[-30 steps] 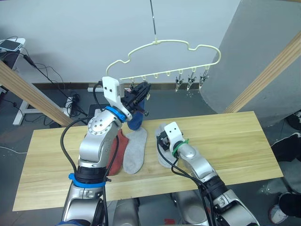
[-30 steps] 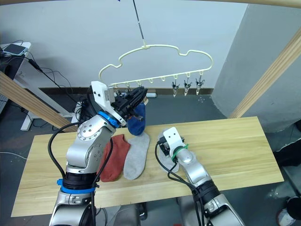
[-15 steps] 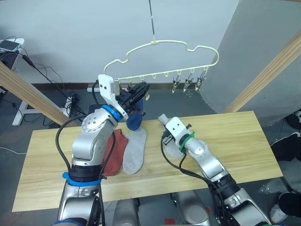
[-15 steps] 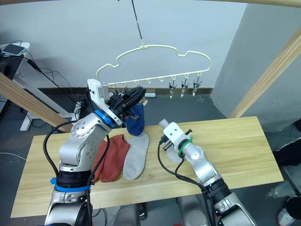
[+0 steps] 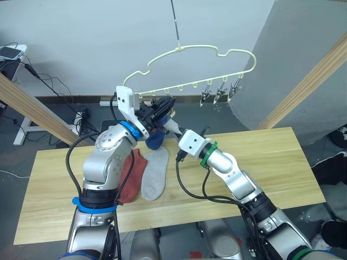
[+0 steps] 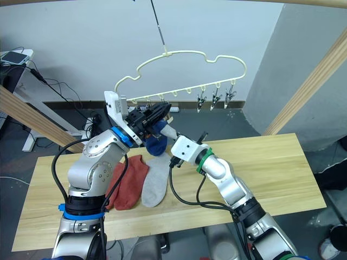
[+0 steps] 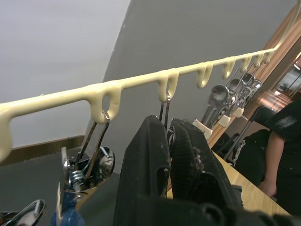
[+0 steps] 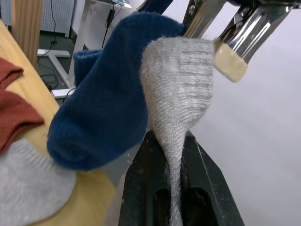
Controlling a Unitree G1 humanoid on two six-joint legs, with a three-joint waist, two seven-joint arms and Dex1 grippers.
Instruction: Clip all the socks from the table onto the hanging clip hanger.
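Right gripper [image 8: 175, 188] pinches grey sock [image 8: 176, 89], lifting it to metal clip [image 8: 233, 35] above; left gripper [image 7: 169, 150] pressed together under hanger [image 7: 155, 80], steadying

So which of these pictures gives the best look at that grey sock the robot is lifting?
The right wrist view: the grey sock is close up, pinched between the right gripper fingers, its tip at a metal clip beside the blue sock. In the head views it is a small pale strip behind the arms.
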